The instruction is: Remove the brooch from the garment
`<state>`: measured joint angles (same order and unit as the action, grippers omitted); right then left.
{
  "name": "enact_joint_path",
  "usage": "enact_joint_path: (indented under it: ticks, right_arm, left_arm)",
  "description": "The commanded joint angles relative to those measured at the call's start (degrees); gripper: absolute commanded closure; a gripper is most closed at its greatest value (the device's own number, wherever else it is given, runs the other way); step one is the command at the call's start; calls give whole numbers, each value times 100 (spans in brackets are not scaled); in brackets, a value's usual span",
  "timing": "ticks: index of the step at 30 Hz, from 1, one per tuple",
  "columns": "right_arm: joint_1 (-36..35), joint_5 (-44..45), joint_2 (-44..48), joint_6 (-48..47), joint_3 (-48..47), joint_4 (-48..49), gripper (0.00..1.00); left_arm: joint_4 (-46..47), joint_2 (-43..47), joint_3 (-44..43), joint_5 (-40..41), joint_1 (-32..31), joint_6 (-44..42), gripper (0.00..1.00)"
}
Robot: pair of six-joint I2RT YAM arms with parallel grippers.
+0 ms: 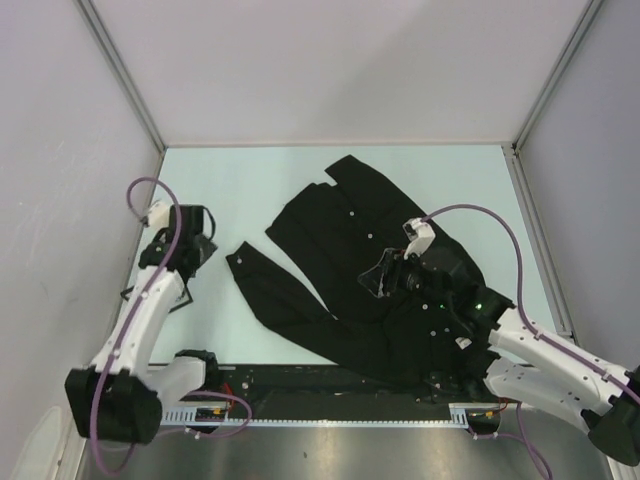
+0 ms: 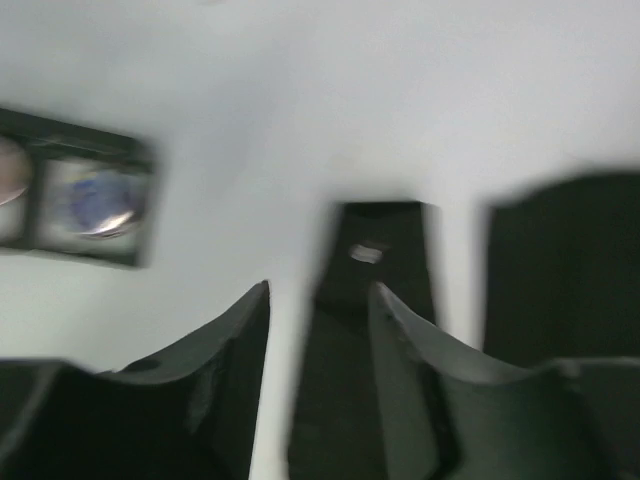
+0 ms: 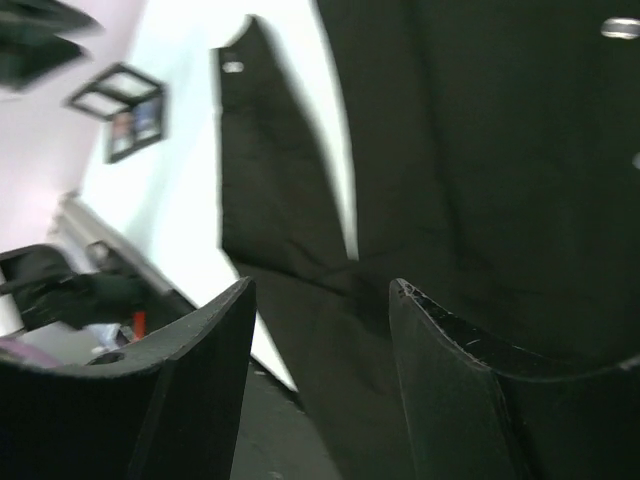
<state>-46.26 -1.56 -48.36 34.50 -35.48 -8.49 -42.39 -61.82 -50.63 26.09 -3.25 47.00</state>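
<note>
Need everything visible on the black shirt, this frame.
The shirt is black, long-sleeved, soft-looking cloth with small white buttons down the front. It lies crumpled on the pale table, its body running diagonally from the far centre to the near edge. One sleeve is spread to the left, with its cuff button showing. The right end effector hangs open over its middle; whether it touches the cloth cannot be told. No brooch can be made out.

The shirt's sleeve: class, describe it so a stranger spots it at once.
Find the black shirt spread on the pale table. A sleeve juts from it toward the left gripper. It alone is a narrow strip ending in a white-buttoned cuff.
</note>
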Motion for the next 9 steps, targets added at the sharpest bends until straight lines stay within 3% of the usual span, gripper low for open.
enact_joint_path:
  ticks: [1, 3, 6, 9]
  right_arm:
    - [152, 780, 492, -356, -424, -1178, 38]
    - [179, 947, 765, -461, -494, -1444, 28]
    - [248, 1089, 1450, -785, -591, -1831, 1]
    - [407, 1333, 1716, -893, -1073, -2252, 0]
  left_arm:
    - [1512, 1065, -123, -1384, -1342, -402, 45]
    - [2431, 1347, -9, -1702, -2160, -639, 28]
    - [3225, 1734, 150, -1844, -3127, -911, 18]
    - [3387, 1805, -25, -2054, -3840, -1298, 10]
